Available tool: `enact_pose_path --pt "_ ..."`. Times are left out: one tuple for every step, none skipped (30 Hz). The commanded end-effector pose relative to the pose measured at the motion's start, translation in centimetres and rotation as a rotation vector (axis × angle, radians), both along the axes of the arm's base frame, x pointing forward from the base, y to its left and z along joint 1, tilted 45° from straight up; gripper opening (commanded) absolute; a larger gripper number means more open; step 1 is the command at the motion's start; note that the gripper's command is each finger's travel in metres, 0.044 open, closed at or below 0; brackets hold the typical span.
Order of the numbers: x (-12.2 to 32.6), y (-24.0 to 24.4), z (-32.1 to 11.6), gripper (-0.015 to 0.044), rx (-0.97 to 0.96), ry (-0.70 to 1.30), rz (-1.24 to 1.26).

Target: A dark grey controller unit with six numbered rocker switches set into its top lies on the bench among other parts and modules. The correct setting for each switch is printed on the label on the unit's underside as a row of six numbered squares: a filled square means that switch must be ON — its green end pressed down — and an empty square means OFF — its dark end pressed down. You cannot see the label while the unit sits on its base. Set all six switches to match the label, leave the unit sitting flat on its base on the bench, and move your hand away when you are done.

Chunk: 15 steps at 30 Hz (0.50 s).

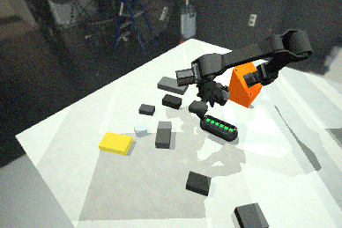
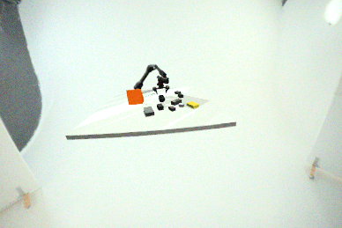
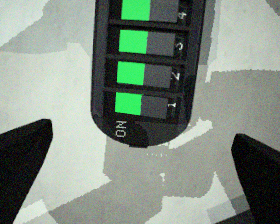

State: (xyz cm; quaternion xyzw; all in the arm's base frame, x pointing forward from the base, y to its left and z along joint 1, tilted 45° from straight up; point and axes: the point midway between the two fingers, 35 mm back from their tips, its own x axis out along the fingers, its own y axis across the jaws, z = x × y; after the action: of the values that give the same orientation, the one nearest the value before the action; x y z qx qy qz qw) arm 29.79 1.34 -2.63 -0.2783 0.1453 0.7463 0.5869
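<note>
Two fingers of the end effector [image 1: 213, 103] [image 2: 161, 90] [image 3: 142, 130] stand wide apart, with nothing between their tips but a view of the surface [image 1: 145, 182] [image 2: 154, 126] [image 3: 46, 85]. Just beyond them in the wrist view lies the controller unit [image 1: 218, 130] [image 2: 161, 99] [image 3: 146, 75], its rounded end with the "ON" lettering pointing toward the gap. The unit rests on the surface, switches facing up; the top view shows six green patches in a row, and the wrist view shows switches 1 to 4, green on the ON side and grey on the numbered side. The black arm [image 1: 256, 55] [image 2: 142, 78] reaches over from beside an orange block [image 1: 240, 87] [image 2: 135, 97]. Farther out in the top view, a small pale block [image 1: 141, 130] sits between a long grey block [image 1: 163, 136] and a yellow block [image 1: 115, 143] [image 2: 192, 105], while a dark block [image 1: 198, 183] lies well apart from these
</note>
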Motion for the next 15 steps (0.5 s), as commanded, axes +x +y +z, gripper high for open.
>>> enact_pose_path --pt "-0.1 0.5 -0.5 0.0440 0.002 0.009 -0.001" --pt "-0.1 0.6 -0.6 0.0440 0.002 0.009 -0.001" --pt "-0.1 0.8 -0.8 0.0440 0.002 0.009 -0.001" --pt "-0.2 0.9 -0.9 0.0440 0.002 0.009 -0.001" --pt "-0.2 1.0 -1.0 0.0440 0.002 0.009 -0.001" --pt "-0.2 1.1 -1.1 0.0440 0.002 0.009 -0.001" --pt "-0.2 1.2 -1.2 0.0440 0.002 0.009 -0.001" --pt "-0.2 1.3 -1.3 0.0440 0.002 0.009 -0.001" --pt "-0.2 1.4 -1.5 0.0440 0.002 0.009 -0.001" --pt "-0.2 1.6 -1.6 0.0440 0.002 0.009 -0.001" --pt "-0.3 1.7 -1.7 0.0440 0.002 0.009 -0.001" --pt "-0.3 1.8 -1.8 0.0440 0.002 0.009 -0.001" --pt "-0.3 1.9 -1.9 0.0440 0.002 0.009 -0.001" --pt "-0.3 2.0 -2.0 0.0440 0.003 0.009 -0.001" --pt "-0.3 2.1 -2.2 0.0440 0.003 0.009 -0.001"
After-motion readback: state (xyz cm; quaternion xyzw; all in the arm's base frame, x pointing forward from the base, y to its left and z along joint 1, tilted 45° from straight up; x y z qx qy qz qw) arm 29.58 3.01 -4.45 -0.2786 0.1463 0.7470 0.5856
